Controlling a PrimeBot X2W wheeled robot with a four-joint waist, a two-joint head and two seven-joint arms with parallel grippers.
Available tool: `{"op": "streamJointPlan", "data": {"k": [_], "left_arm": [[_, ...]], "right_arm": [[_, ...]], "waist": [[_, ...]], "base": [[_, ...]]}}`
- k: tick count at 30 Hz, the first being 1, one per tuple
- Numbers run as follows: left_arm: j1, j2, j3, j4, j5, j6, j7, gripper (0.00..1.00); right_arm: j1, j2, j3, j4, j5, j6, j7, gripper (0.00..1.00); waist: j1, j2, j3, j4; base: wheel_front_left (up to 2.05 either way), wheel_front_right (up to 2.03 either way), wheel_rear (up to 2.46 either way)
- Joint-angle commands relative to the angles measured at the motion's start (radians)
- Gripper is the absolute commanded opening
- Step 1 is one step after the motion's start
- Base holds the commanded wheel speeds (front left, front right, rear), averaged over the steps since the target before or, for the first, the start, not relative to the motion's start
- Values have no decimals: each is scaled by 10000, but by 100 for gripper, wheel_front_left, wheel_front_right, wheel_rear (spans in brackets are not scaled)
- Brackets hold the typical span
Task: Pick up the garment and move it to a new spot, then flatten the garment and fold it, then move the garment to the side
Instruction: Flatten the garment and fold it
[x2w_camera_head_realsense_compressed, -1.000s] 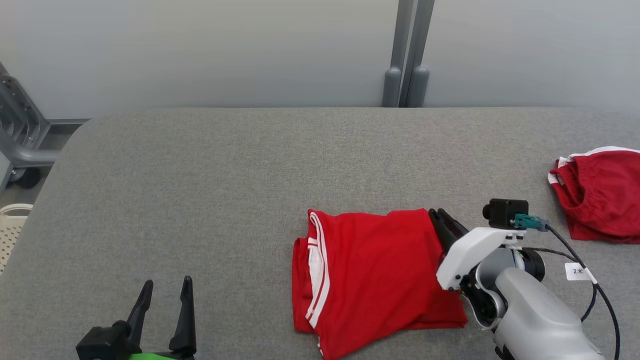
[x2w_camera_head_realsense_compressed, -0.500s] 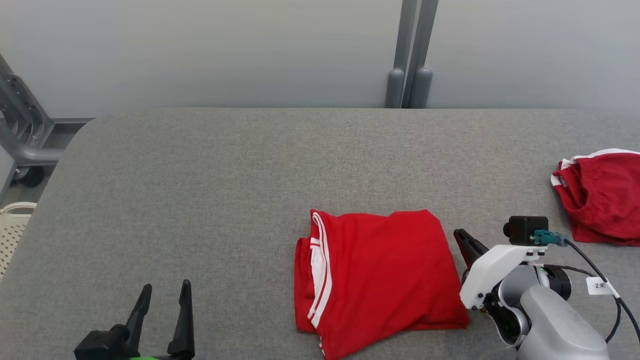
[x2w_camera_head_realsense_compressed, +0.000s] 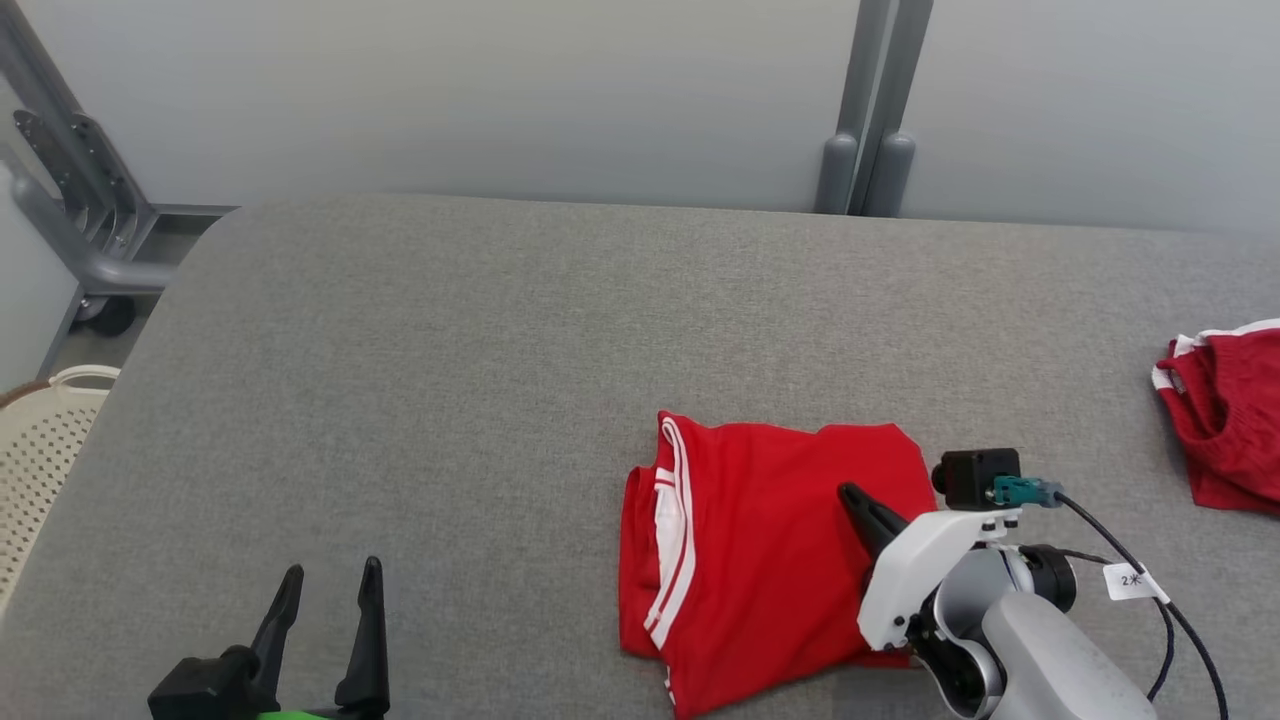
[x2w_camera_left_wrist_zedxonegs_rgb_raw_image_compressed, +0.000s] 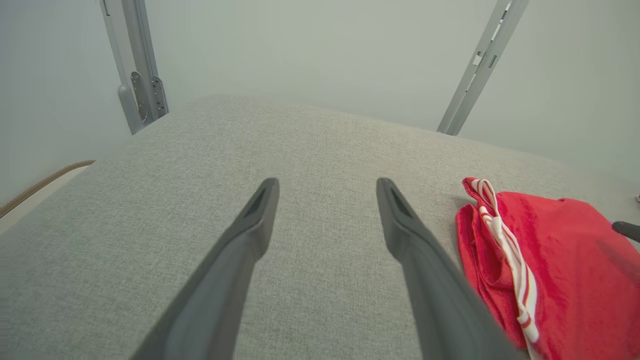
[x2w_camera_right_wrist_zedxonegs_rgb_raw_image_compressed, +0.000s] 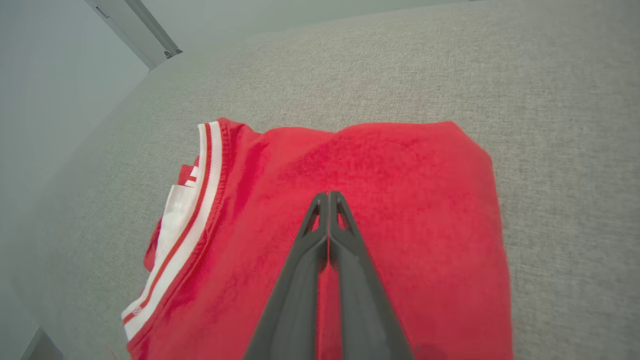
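Note:
The garment is red with white-striped trim and lies folded in a rough rectangle on the grey table, right of centre and near the front. My right gripper hovers over the garment's right half. In the right wrist view its fingers are pressed together over the garment, with no cloth pinched between them. At the lower left my left gripper stands open over bare table. From the left wrist view, that gripper holds nothing, and the garment lies to its right.
A second red garment lies at the table's right edge. Off the left edge stands a pale perforated basket, with a grey metal frame behind it. A grey post rises beyond the far edge.
My right gripper closed fully, drew back off the garment's right edge, then came in over its right half. The head camera has shifted, so everything sits further right. The left gripper has moved slightly left over the table.

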Motion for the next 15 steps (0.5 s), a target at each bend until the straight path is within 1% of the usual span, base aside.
{"op": "streamJointPlan", "data": {"k": [1,4,5,10,15], "left_arm": [[-94,55,30,-30,-21,32,-5,100],[-191,45,25,-48,-12,24,-17,100],[-257,29,31,-52,-2,18,-29,100],[-411,-19,-12,-19,39,-66,-56,100],[-568,-110,-87,44,87,-113,-72,100]], "right_arm": [[115,42,27,-18,-68,-1,52,0],[-94,174,46,223,-243,-1,-7,0],[-354,282,22,472,-294,-1,-160,0],[-1051,508,26,1441,-468,-1,-660,0],[-1769,593,276,2542,-366,-1,-1082,0]], "waist": [[0,0,107,213],[0,0,231,503],[0,0,333,698],[0,0,595,1204],[0,0,808,1693]], "base": [[0,0,0],[0,0,0],[0,0,0],[0,0,0],[0,0,0]]}}
